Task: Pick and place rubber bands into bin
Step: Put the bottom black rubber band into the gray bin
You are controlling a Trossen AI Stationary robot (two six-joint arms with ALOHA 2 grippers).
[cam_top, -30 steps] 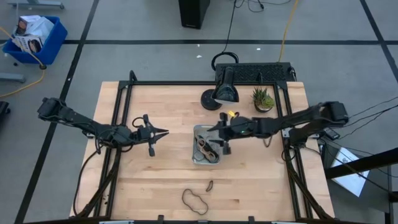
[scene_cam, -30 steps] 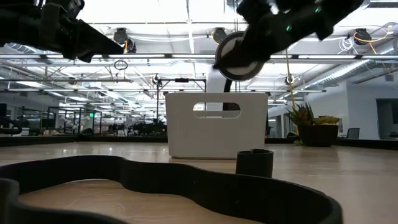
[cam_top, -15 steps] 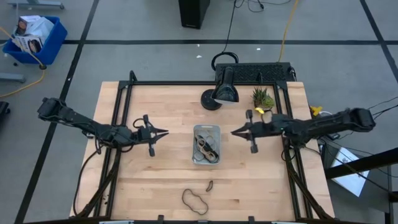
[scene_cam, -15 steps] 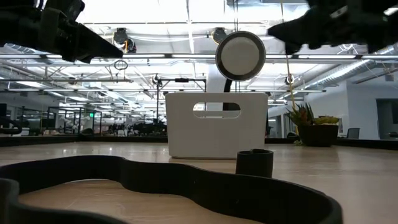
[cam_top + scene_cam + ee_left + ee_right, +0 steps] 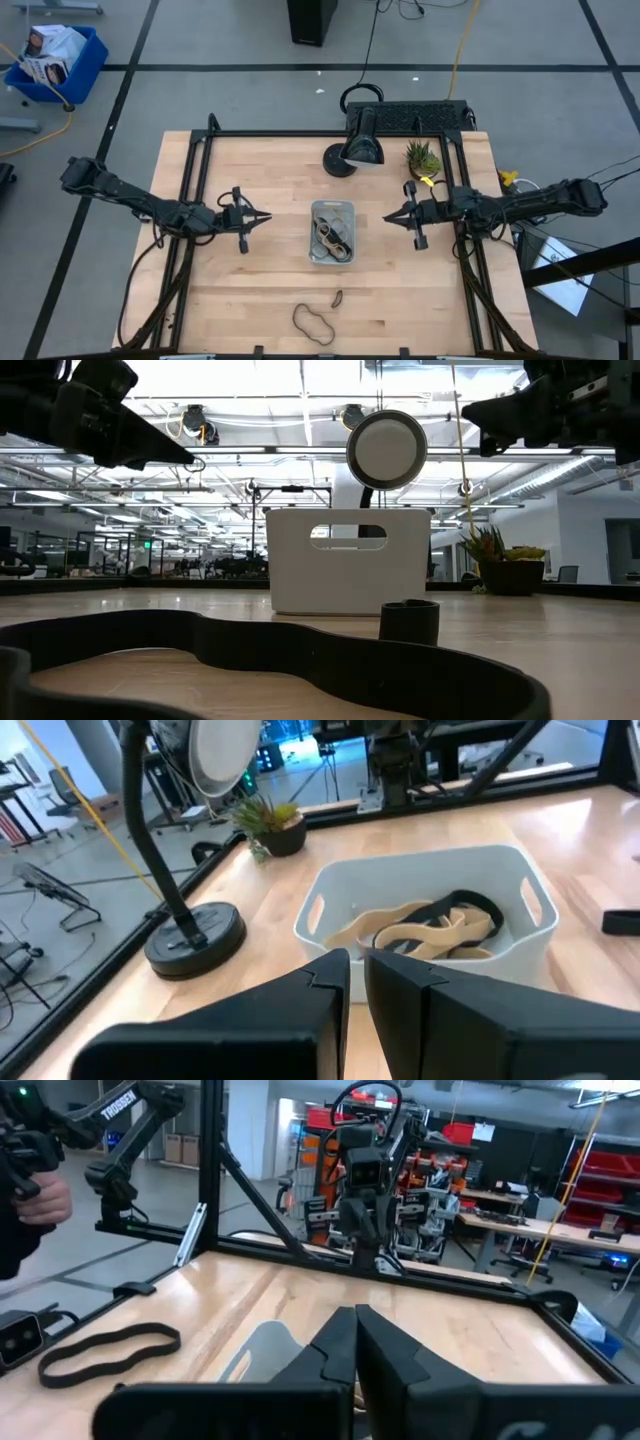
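Lying in the bin (image 5: 332,232) near the bench's middle are several tangled bands (image 5: 430,928), tan and dark, piled below its rim. Two more remain outside on the bare wood toward the front edge: a large dark wavy loop (image 5: 313,323) just short of that edge, and a tiny dark piece (image 5: 337,297) between the loop and the bin. From the low view the loop (image 5: 280,660) fills the foreground with the small piece (image 5: 409,622) standing behind it, both in front of the bin's pale wall (image 5: 348,574).

To the bin's right, clear of it and above the wood, hangs the right gripper (image 5: 392,216), its fingers (image 5: 375,1342) clenched together on nothing. To the bin's left, likewise apart from it, hangs the left gripper (image 5: 262,215), its fingers (image 5: 400,995) nearly together with a thin slit between them and nothing held.

Toward the back edge stand a lamp (image 5: 357,146) on a round base and a small potted plant (image 5: 423,159) beside it.
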